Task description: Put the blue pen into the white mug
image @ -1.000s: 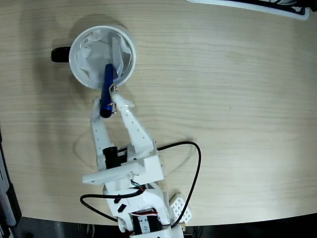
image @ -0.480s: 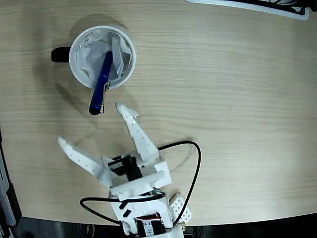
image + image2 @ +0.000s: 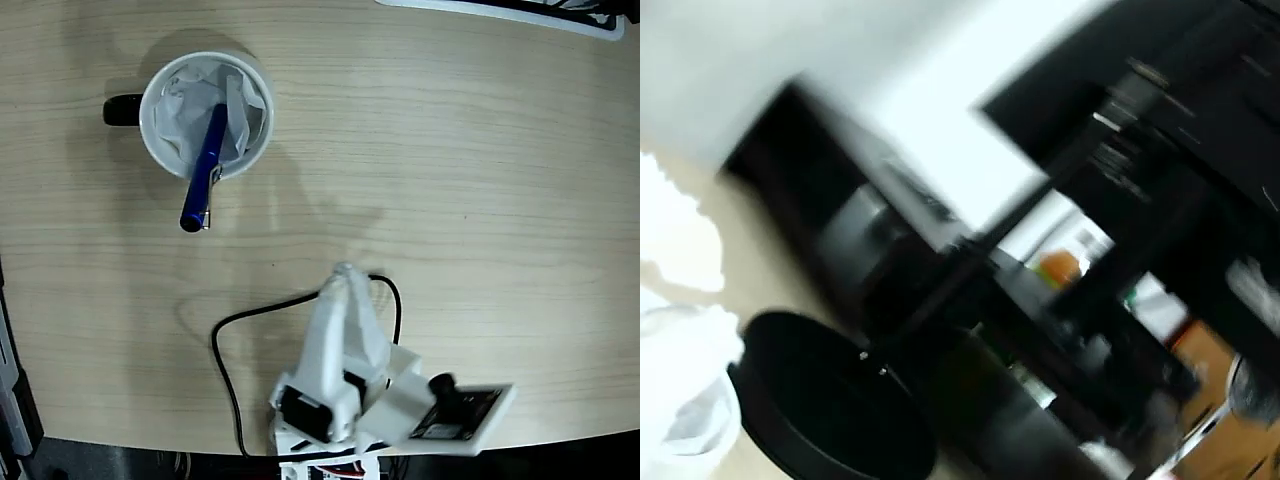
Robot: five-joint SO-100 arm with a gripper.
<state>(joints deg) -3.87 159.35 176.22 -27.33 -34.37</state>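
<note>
The white mug (image 3: 150, 135) stands at the upper left of the fixed view, its black handle pointing left and crumpled white paper inside. The blue pen (image 3: 208, 160) leans in it, one end down in the paper, the clip end sticking out over the near rim. It rests free, with nothing holding it. My gripper (image 3: 345, 270) is far from both, pulled back to the bottom middle above the arm's base. Its white fingers meet in one narrow wedge and hold nothing. The wrist view is motion-blurred and shows mostly dark room furniture, with part of the mug at the lower left but no pen.
A black cable (image 3: 228, 345) loops on the wood table left of the arm base. A white-edged dark object (image 3: 500, 8) lies at the top right edge. A dark strip (image 3: 12, 400) runs along the left edge, and the table's front edge crosses the bottom.
The gripper let go of the pen, opened wide, then drew back, swung right and closed up. The pen settled leaning in the mug and has stayed still since.
</note>
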